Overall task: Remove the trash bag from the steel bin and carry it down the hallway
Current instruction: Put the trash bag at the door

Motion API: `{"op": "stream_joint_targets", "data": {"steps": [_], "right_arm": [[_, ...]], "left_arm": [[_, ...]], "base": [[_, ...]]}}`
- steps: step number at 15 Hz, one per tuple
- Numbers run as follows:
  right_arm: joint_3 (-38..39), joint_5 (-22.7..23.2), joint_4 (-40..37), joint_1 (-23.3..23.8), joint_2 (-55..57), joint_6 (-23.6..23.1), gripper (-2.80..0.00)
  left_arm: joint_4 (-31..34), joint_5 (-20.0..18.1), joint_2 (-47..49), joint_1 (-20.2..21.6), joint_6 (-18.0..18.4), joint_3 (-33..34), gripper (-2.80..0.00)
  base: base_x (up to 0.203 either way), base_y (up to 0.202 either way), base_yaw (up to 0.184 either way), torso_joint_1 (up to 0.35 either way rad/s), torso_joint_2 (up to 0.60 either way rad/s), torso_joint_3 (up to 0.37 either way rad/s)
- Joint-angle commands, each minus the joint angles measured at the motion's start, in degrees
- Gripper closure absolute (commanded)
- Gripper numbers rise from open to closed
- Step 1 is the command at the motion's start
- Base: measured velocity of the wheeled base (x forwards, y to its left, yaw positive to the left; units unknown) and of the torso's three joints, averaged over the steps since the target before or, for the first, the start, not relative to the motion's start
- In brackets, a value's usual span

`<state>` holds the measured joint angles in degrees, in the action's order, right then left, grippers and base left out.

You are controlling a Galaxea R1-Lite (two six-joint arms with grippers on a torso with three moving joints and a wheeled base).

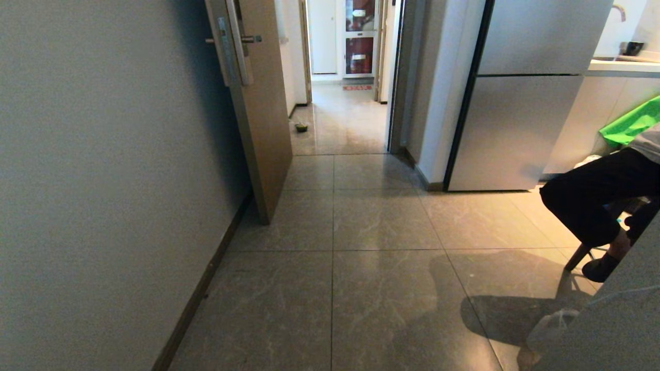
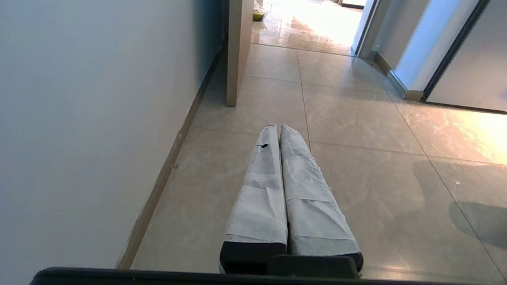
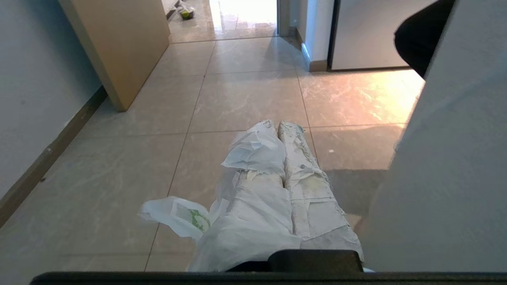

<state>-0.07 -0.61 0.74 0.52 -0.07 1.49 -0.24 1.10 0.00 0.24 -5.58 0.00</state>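
Head view: the hallway runs ahead over glossy grey-beige tiles, with a plain wall on the robot's left. A brown door stands open against that wall. Past the doorway lies a brighter stretch of floor, where a small green thing sits near the wall. On the right stands a tall steel fridge, and beside it a seated person's dark-trousered leg reaches into view. Low on the right, part of the trash bag shows pale and see-through beside a near grey surface.

Left wrist view: the left gripper points forward and down at the hallway floor, its two tape-wrapped fingers pressed together with nothing between them.

Right wrist view: the right gripper is closed on the trash bag. The thin white plastic is bunched over one finger and pinched at the seam, and the rest trails down and aside, with green print showing on a loose fold above the floor tiles.
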Motion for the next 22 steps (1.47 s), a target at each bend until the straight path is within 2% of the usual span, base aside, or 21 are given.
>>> {"op": "stream_joint_targets", "data": {"steps": [1,22], "right_arm": [[-0.01,-0.01,0.05,0.00,-0.09,0.01,0.00],[-0.01,-0.01,0.05,0.00,-0.10,0.01,0.00]], "left_arm": [[-0.02,0.05,0.00,0.02,-0.04,0.09,0.00],[-0.02,0.05,0.00,0.02,-0.13,0.00,0.00]], "base": [[0.197,0.000,-0.001,-0.002,0.01,0.003],[0.191,0.000,0.000,0.002,0.00,0.001]]}}
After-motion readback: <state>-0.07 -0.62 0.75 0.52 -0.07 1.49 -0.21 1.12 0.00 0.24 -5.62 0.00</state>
